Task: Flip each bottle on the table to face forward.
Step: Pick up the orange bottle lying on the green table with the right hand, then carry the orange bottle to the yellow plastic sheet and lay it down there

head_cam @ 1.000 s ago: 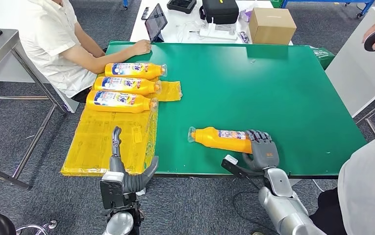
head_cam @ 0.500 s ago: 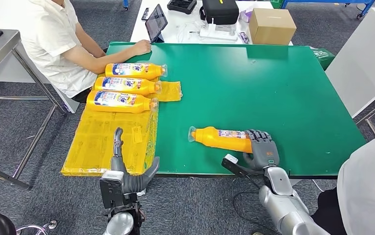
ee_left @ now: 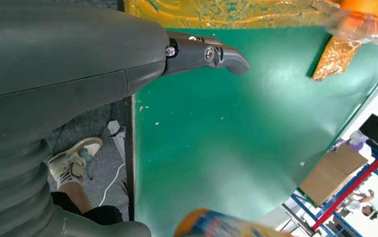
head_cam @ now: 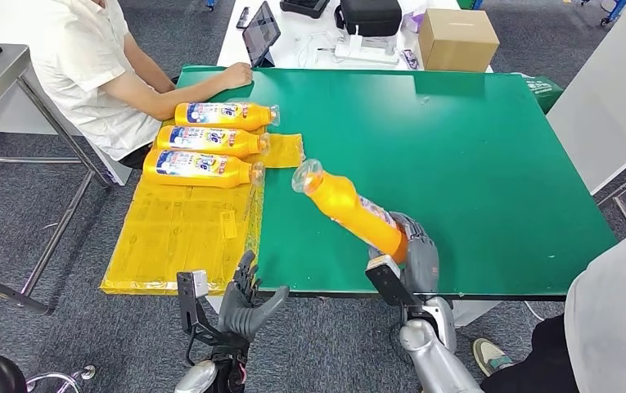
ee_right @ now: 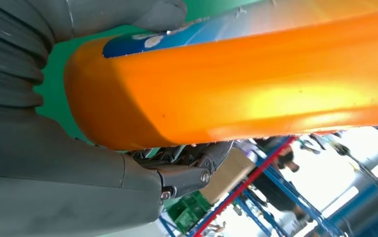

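Head view: right hand (head_cam: 416, 260) is gripping the base of an orange bottle (head_cam: 350, 206) at the near edge of the green tabletop (head_cam: 473, 155), around 5 o'clock. Bottle is tilting up off the surface, cap end pointing toward 10 o'clock, label partly showing on its side. Right wrist view: fingers (ee_right: 177, 173) and thumb (ee_right: 127, 15) are wrapping the bottle body (ee_right: 236, 84) on both sides, clamped tight. Left hand (head_cam: 248, 299) is hovering above the near tabletop edge at 7 o'clock, fingers apart, holding nothing; left wrist view has one fingertip (ee_left: 226, 57) sticking out over the green surface. Three more bottles (head_cam: 207, 141) are lying side by side at 10 o'clock, labels up, caps toward the right, on or by a yellow sheet (head_cam: 178, 233) that is covering the left part of the tabletop. Person in white (head_cam: 88, 65) is sitting at the far left corner, hand resting on the tabletop edge. Cardboard box (head_cam: 455, 37) is sitting on a white table behind at 1 o'clock.
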Tool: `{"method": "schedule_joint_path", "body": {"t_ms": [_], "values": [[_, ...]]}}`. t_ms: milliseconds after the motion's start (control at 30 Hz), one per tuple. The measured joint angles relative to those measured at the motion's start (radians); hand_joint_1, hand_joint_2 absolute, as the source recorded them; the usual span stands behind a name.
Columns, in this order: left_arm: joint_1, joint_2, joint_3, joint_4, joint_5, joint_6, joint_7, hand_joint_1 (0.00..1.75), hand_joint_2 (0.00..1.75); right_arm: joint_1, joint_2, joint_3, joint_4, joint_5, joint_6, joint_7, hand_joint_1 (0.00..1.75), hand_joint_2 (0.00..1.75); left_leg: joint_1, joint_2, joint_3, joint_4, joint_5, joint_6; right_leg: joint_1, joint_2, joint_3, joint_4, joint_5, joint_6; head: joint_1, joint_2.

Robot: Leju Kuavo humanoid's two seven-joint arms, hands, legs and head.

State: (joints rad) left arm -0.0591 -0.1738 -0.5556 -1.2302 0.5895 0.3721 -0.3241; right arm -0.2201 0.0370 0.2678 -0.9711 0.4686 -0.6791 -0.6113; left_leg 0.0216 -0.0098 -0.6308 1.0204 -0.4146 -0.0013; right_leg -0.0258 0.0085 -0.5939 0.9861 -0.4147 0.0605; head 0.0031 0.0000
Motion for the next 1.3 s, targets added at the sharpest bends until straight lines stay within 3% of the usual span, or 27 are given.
{"method": "schedule_joint_path", "body": {"t_ms": [167, 433, 867, 900, 967, 1033, 1100, 1133, 1300], "values": [[-0.006, 0.015, -0.025, -0.022, -0.032, -0.016, -0.022, 0.00, 1.75, 0.036, 0.033, 0.065, -0.086, -0.060, 0.022, -0.021, 1.74, 1.75, 0.000, 0.000, -0.002, 0.000, -0.001, 0.000, -0.001, 0.000, -0.002, 0.000, 0.000, 0.000, 0.000, 0.000], [-0.003, 0.020, -0.027, -0.128, -0.027, -0.108, -0.065, 0.00, 1.75, 0.057, 0.087, 0.194, -0.068, -0.057, 0.102, -0.061, 1.75, 1.75, 0.000, 0.000, -0.003, 0.000, 0.000, 0.000, 0.000, 0.000, -0.003, 0.000, 0.000, 0.000, 0.000, 0.000], [-0.002, 0.019, -0.029, -0.180, 0.020, -0.179, -0.031, 0.00, 1.75, 0.035, 0.124, 0.295, 0.027, -0.035, 0.068, -0.071, 1.75, 1.75, 0.000, 0.000, -0.003, 0.000, 0.000, 0.000, -0.001, 0.000, -0.003, 0.000, 0.000, 0.000, 0.000, 0.000], [-0.003, 0.019, -0.029, -0.175, 0.029, -0.179, -0.025, 0.07, 1.75, 0.032, 0.125, 0.300, 0.028, -0.028, 0.060, -0.071, 1.75, 1.75, 0.000, 0.000, -0.003, 0.000, 0.000, 0.000, 0.000, 0.000, -0.004, 0.000, 0.000, 0.000, 0.000, 0.000], [-0.010, 0.017, -0.030, -0.164, 0.039, -0.180, -0.019, 0.48, 1.75, 0.027, 0.128, 0.310, 0.030, -0.018, 0.051, -0.070, 1.75, 1.75, 0.000, 0.000, -0.003, 0.000, 0.000, 0.000, 0.000, 0.000, -0.004, 0.000, 0.000, 0.000, 0.000, 0.000], [-0.020, 0.014, -0.031, -0.153, 0.044, -0.182, -0.018, 1.15, 1.75, 0.023, 0.130, 0.318, 0.031, -0.010, 0.045, -0.069, 1.75, 1.75, 0.000, 0.000, -0.003, 0.000, 0.000, 0.000, 0.000, 0.000, -0.004, 0.000, 0.000, 0.000, 0.000, 0.000], [-0.031, 0.013, -0.032, -0.140, 0.041, -0.182, -0.016, 1.61, 1.75, 0.020, 0.130, 0.326, 0.033, 0.000, 0.032, -0.067, 1.75, 1.75, 0.000, 0.000, -0.003, 0.000, 0.000, 0.000, 0.000, 0.000, -0.004, 0.000, 0.000, 0.000, 0.000, 0.000], [-0.038, 0.013, -0.034, -0.132, 0.038, -0.179, -0.015, 1.75, 1.75, 0.018, 0.130, 0.329, 0.035, 0.007, 0.021, -0.065, 1.75, 1.75, 0.000, 0.000, -0.003, 0.000, 0.000, 0.000, 0.000, 0.000, -0.004, 0.000, 0.000, 0.000, 0.000, 0.000], [-0.064, 0.008, -0.038, -0.091, 0.045, -0.175, -0.016, 1.75, 1.75, 0.010, 0.129, 0.335, 0.047, 0.045, -0.018, -0.045, 1.74, 1.75, 0.000, 0.000, -0.003, 0.000, 0.000, 0.000, -0.001, 0.000, -0.004, 0.000, 0.000, 0.000, 0.000, 0.000]]}}
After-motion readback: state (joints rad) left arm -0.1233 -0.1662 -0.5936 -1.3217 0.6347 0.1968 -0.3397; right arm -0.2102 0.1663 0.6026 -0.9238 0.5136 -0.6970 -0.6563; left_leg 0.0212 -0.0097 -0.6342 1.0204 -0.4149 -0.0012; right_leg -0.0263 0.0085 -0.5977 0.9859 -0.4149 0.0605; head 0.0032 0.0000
